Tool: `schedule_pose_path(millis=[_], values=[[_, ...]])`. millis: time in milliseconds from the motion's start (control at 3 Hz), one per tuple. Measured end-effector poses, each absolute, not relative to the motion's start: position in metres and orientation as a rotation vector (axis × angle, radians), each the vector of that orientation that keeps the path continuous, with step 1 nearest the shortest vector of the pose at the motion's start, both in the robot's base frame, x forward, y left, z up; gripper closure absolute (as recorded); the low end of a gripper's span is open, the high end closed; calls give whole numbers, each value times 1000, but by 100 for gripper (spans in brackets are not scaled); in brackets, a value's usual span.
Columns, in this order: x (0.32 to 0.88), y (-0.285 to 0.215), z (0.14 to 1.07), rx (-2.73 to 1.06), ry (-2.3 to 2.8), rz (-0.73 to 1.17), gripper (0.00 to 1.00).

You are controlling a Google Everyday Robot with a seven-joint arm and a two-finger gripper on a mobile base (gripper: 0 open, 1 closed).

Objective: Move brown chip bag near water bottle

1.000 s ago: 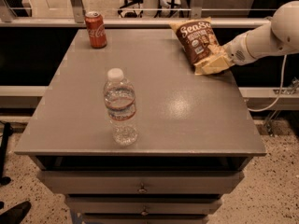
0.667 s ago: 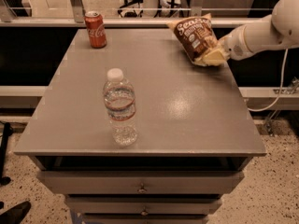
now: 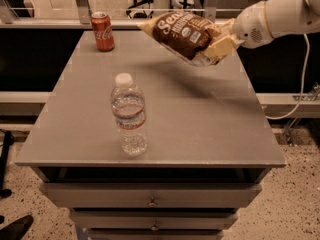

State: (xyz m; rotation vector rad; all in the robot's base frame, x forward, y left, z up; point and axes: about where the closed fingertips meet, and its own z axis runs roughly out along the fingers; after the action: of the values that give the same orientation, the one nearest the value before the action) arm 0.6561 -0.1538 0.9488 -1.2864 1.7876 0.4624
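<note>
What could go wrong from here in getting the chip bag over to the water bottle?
1. The pincer holds the brown chip bag by one end only, aloft over the table; the crinkly bag might slip out.
2. The water bottle stands upright near the front edge; the bag's free end could knock it over when set down close by.
</note>
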Motion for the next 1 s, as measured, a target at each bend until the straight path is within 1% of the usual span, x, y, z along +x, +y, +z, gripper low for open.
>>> schedule_pose_path(millis=[333,1000], values=[[600,-118,964,-1400,1682,616,100],[542,-80,937,-1518,1660,755,100]])
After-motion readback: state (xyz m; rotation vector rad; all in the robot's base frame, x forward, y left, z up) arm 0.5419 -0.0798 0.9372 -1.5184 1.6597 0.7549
